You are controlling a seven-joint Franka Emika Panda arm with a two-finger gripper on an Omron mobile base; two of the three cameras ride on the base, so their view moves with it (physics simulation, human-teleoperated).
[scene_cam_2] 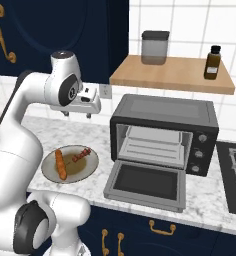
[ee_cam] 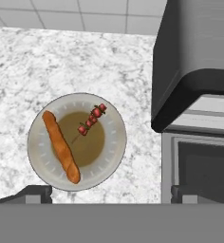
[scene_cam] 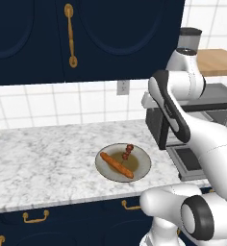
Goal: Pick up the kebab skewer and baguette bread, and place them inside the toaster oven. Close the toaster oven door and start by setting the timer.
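Your gripper (ee_cam: pixel 107 194) hangs spread wide and empty above the plate (ee_cam: pixel 38 124), where skewer (ee_cam: pixel 90 120) and baguette (ee_cam: pixel 60 146) lie; the arm hides part of the oven (scene_cam: pixel 216 103)

The arm (scene_cam: pixel 202 139) is glossy white, built of rounded, bulging segments with dark grey rings and caps at the joints. A blocky white hand (scene_cam_2: pixel 87 102) ends it, carrying two small dark fingers (ee_cam: pixel 35 193).

One kebab skewer (ee_cam: pixel 91 119) – one baguette bread (ee_cam: pixel 61 146) – one plate (ee_cam: pixel 112 156), one toaster oven (scene_cam_2: pixel 164 133).
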